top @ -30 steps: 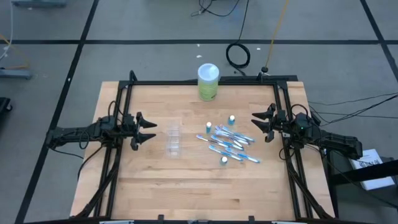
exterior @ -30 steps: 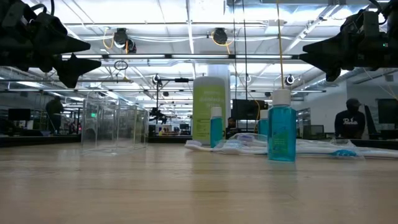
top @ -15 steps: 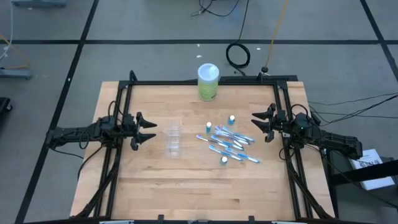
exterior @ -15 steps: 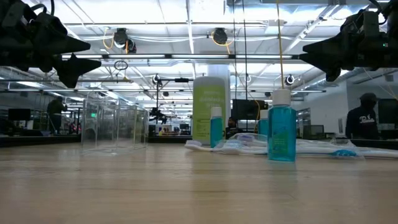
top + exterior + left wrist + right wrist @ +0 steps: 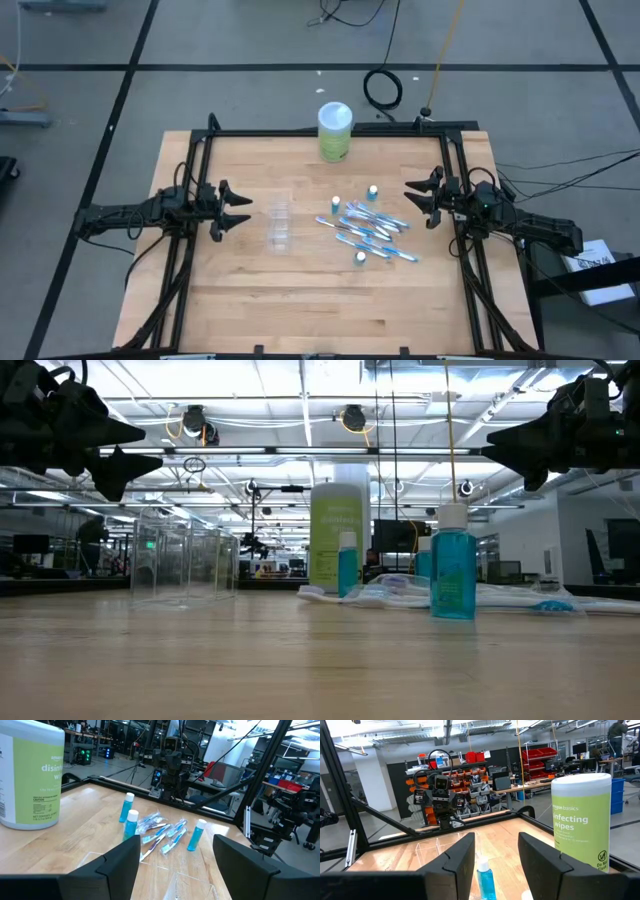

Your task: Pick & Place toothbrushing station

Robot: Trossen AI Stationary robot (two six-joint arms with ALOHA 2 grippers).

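Counter: wooden counter (image 5: 300, 300) inside a black frame, standing on a grey floor with dark lines; the low view looks past it into a bright workshop hall.
Clear plastic organizer: (image 5: 281, 226) sits left of the counter's middle, apart from everything else; in the low view it shows as a see-through box (image 5: 185, 565).
Toothbrushes: a loose heap of blue-and-white toothbrushes (image 5: 368, 230) lies right of the middle, well apart from the organizer; also seen in the left wrist view (image 5: 161, 834).
Teal tubes: three white-capped tubes stand upright around the heap, two on its far side (image 5: 337, 205) (image 5: 373, 191) and one on its near side (image 5: 361, 259).
Wipes canister: green canister with white lid (image 5: 335, 132) stands at the middle of the far edge.
Left hand: (image 5: 236, 209) hovers above the left edge, fingers apart, pointing toward the organizer, holding nothing.
Right hand: (image 5: 418, 202) hovers above the right edge, fingers apart, pointing toward the heap, holding nothing.
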